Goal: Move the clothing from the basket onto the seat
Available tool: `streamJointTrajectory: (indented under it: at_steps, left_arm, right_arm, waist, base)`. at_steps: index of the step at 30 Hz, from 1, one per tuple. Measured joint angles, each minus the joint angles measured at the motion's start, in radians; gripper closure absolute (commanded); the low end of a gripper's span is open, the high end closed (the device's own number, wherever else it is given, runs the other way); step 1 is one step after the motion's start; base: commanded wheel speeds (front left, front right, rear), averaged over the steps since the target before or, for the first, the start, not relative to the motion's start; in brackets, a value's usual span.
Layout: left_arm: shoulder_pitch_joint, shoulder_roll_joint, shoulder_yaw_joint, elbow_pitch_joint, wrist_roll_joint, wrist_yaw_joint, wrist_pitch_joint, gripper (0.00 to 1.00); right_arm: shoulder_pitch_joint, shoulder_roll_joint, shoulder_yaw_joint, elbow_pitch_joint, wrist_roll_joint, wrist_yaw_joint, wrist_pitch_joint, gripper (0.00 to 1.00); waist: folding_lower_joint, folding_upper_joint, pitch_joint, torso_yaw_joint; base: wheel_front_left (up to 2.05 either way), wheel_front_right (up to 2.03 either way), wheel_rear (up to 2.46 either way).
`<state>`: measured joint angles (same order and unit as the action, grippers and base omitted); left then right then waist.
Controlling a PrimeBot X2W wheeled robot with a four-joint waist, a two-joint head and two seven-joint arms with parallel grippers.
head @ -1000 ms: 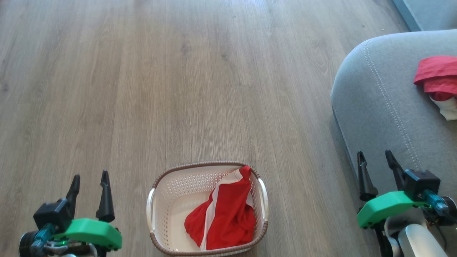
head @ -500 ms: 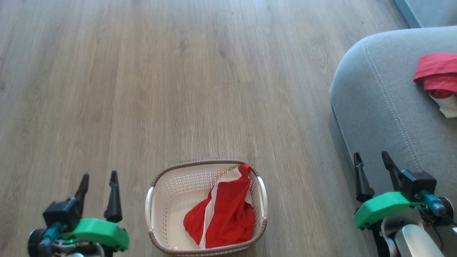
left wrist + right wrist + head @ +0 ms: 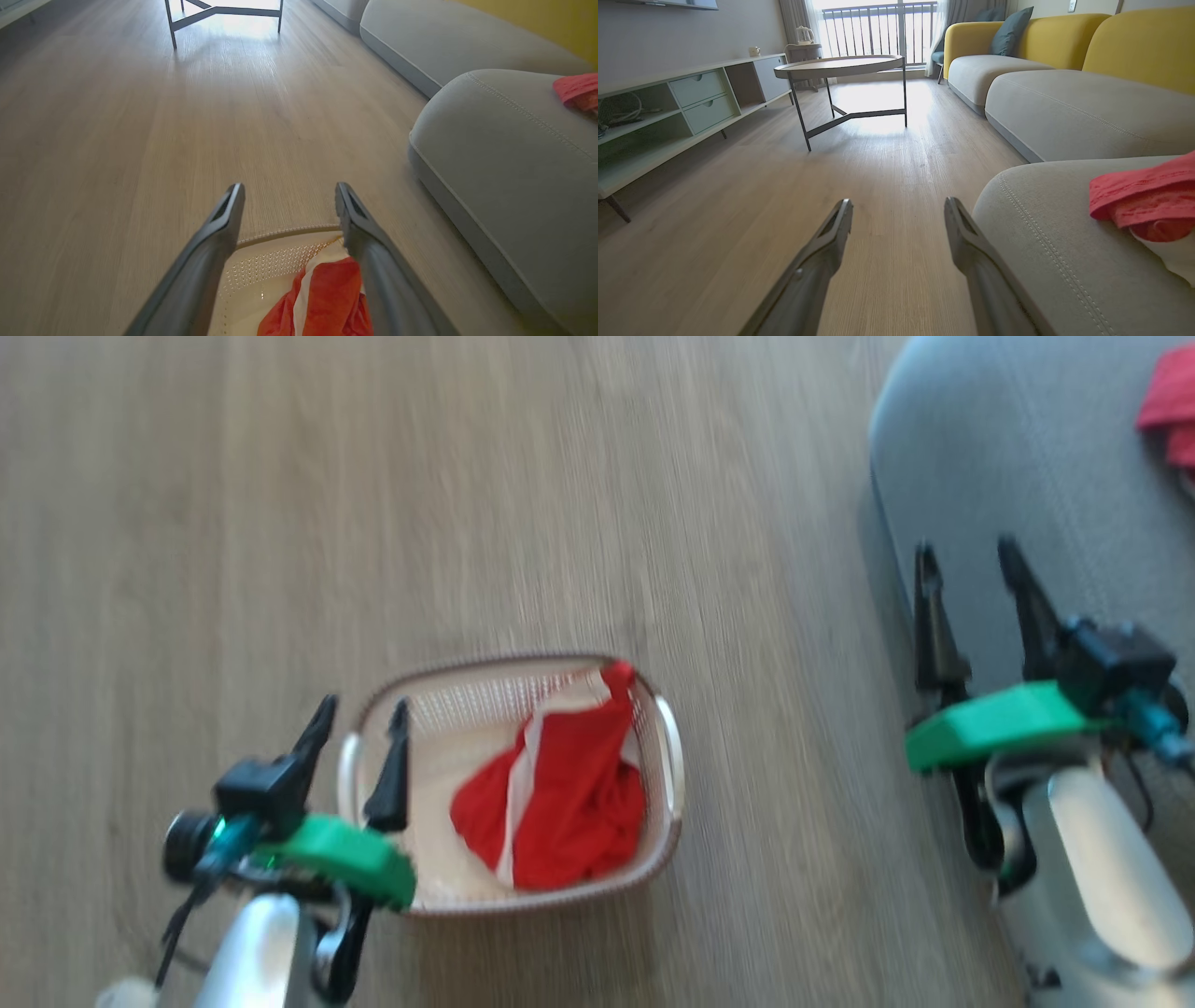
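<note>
A cream perforated basket (image 3: pixel 663 747) with a brown rim stands on the wood floor, holding a crumpled red garment (image 3: pixel 560 798) with a white stripe. My left gripper (image 3: pixel 362 714) is open over the basket's left rim, nothing between its fingers. In the left wrist view the basket (image 3: pixel 275 261) and red garment (image 3: pixel 327 303) lie just below the open left gripper (image 3: pixel 287 191). A second red garment (image 3: pixel 1172 401) lies on the grey seat (image 3: pixel 1008 439) at the right. My right gripper (image 3: pixel 966 555) is open at the seat's edge, empty; its wrist view shows the seat (image 3: pixel 1041 242) and that garment (image 3: pixel 1143 196).
Wood floor (image 3: pixel 280 523) stretches to the left and ahead. A round metal-legged coffee table (image 3: pixel 845 65) and a low shelf unit (image 3: pixel 668 107) stand farther off. More grey sofa cushions with yellow backs (image 3: pixel 1064 107) line the right side.
The head camera has tilted down and blurred, shifting the whole picture. My left gripper has moved right, over the basket's left rim. The garments lie as before.
</note>
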<state>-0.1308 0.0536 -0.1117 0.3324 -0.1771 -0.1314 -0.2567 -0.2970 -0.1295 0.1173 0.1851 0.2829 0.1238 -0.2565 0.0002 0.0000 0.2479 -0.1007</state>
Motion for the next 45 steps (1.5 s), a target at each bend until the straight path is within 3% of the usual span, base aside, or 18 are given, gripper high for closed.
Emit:
streamJointTrajectory:
  at_steps: [25,34,45]
  left_arm:
    - [-0.537,0.105,-0.344,0.382,-0.046,0.0,0.0,0.0]
    - [-0.705,0.143,-0.488,0.541,-0.071,0.0,0.0,0.0]
    - [-0.869,0.141,-0.61,0.743,-0.096,0.0,0.0,0.0]
  right_arm:
    - [-0.335,0.055,-0.017,-0.132,-0.009,0.0,0.0,0.0]
    - [-0.341,0.056,-0.038,-0.141,-0.011,0.0,0.0,0.0]
    - [-0.339,0.062,-0.043,-0.141,-0.01,0.0,0.0,0.0]
  waist:
    - [0.0001,-0.0001,0.584,-0.139]
    - [0.0,-0.0001,0.689,-0.184]
    - [-0.0002,0.0,0.735,-0.223]
  base:
    - [0.0,0.0,0.0]
    - [0.0,0.0,0.0]
    - [0.0,0.0,0.0]
